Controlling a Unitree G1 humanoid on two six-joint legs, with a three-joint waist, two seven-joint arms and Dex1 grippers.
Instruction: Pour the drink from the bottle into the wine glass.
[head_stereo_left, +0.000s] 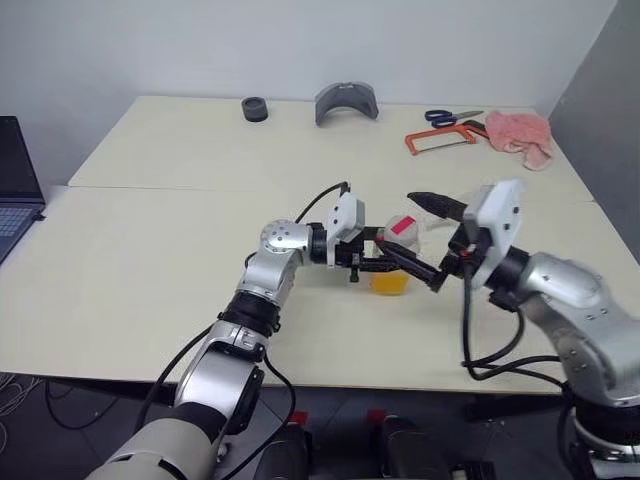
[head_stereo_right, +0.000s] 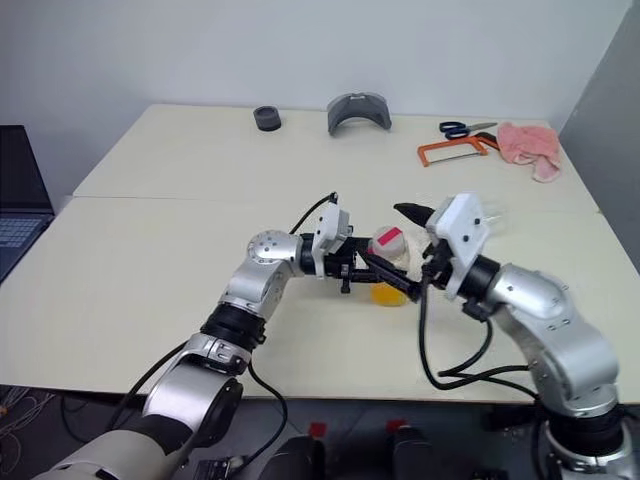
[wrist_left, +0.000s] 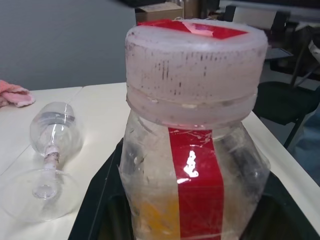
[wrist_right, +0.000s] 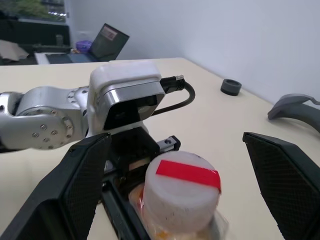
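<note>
Here, my left fingers (head_stereo_left: 385, 262) are clamped on the bottle (head_stereo_right: 388, 256), held above the worktop (head_stereo_left: 150, 240); my right fingers (wrist_right: 180, 185) gape around its cap (wrist_right: 182, 192). They should close squarely before twisting. The wine glass (wrist_left: 50, 160) lies toppled nearby.

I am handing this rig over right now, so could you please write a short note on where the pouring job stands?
Left gripper: shut on the small clear squarish plastic bottle with red label stripe; pale cap is on.
Right gripper: open, fingers either side of the cap, not gripping it.
Orange-yellow drink: low in the bottle.
Clear stemmed wine glass: lying on its side on the table, holding no drink.
Done: bottle picked up.
Left: remove cap, stand the glass upright, pour.
</note>
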